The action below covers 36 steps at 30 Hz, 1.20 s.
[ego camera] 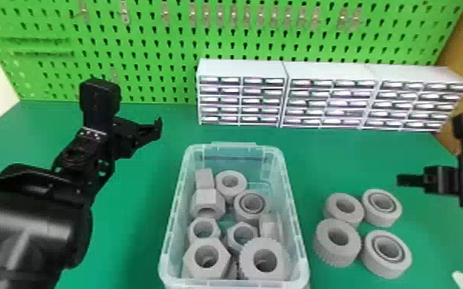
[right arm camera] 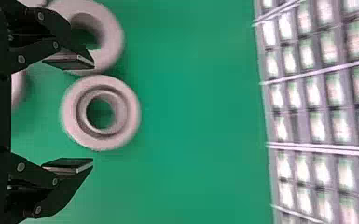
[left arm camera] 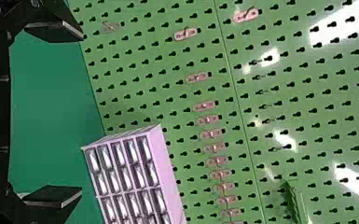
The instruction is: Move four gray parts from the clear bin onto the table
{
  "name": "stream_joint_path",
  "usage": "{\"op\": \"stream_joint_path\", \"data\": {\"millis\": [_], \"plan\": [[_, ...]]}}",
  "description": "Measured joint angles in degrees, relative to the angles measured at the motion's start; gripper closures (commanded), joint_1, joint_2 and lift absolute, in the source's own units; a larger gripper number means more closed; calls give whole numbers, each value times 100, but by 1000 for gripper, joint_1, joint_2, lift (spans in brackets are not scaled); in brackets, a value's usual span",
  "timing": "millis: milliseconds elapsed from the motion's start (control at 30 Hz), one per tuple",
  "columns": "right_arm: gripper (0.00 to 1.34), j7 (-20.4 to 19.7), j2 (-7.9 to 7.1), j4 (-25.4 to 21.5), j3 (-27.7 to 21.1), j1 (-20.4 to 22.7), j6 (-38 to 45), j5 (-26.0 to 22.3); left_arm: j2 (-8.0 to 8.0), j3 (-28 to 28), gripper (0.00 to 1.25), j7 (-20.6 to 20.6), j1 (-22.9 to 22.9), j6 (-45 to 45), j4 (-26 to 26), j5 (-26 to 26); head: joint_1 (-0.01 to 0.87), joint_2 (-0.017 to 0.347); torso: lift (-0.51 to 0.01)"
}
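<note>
Four gray parts (ego camera: 337, 240) sit clustered on the tabletop (ego camera: 357, 161), just off the right wall of the clear bin (ego camera: 295, 221) — other parts (ego camera: 205, 261) crowd the bin's near end. The right gripper (ego camera: 400, 180), fingers spread, holding nothing, hangs toward the tabletop's right edge; the left gripper (ego camera: 157, 128) — also parted and empty — is toward the far edge.

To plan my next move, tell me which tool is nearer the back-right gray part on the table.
Right. The right tool hangs close to the gray part, above the table; the left tool is farther off, to the left of the clear bin.
</note>
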Motion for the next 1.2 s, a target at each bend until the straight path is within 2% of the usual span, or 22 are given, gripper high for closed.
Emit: {"op": "stream_joint_path", "data": {"millis": [267, 567, 767, 1200], "plan": [[512, -67, 165, -330, -199, 232, -1142, -280, -9, 40, 124, 0, 16, -8, 0, 8, 686, 26, -50], [509, -1007, 318, -994, -145, 624, -2097, -312, -59, 171, 121, 6, 67, -115, -18, 65, 686, 26, -50], [509, -1551, 527, -1416, -333, 963, -2745, -311, -78, 222, 122, 92, 96, -154, -70, 74, 686, 26, -50], [509, -1636, 1052, -1584, -1309, 1749, -4287, -733, -101, 291, 124, 218, 108, -362, -182, 166, 686, 26, -50]]}}
